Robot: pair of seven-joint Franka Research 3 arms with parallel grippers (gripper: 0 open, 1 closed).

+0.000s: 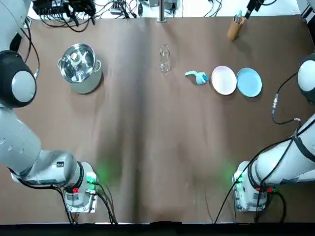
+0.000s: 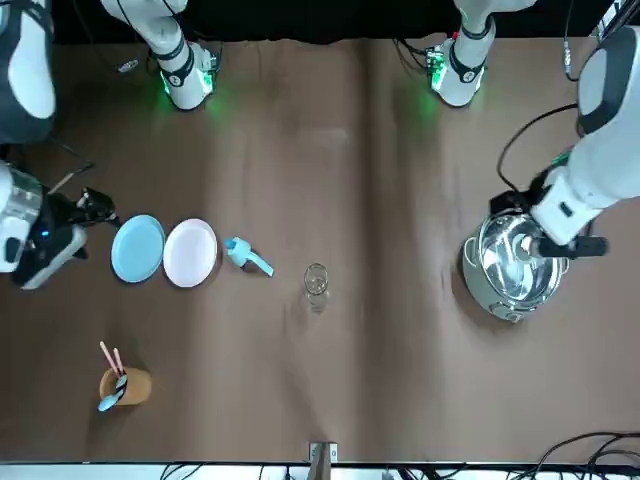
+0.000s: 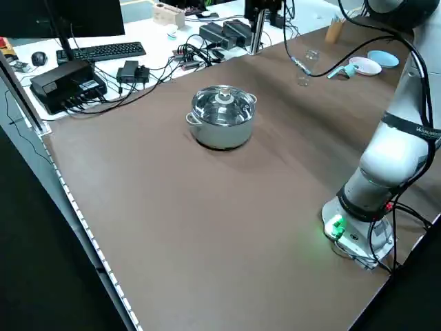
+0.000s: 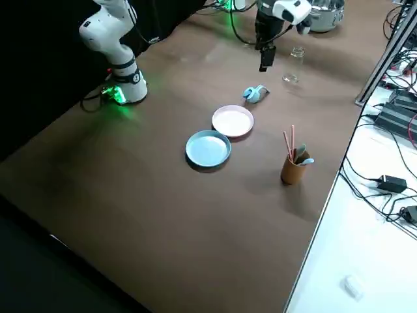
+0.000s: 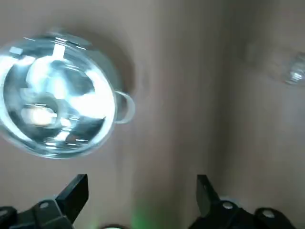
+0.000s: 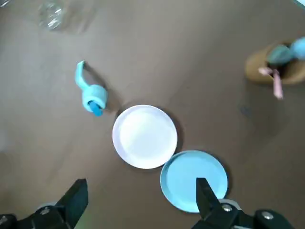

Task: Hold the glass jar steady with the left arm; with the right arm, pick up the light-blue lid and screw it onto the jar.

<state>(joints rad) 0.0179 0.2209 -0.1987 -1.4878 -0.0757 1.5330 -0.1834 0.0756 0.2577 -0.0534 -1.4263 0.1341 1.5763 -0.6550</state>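
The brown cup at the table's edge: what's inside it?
Two pink sticks and two utensils, one light-blue and one grey-green, poke out of the brown cup. Its wall hides their lower ends and anything else inside.

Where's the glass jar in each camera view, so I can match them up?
Top view: jar upper middle.
Front view: jar just below centre.
Left side view: jar far top right.
Right side view: jar top right.
Left wrist view: jar blurred, apart from the steel pot.
Right wrist view: jar in a corner, away from the white plate.
Shared landmark: white plate, in every view except left wrist.
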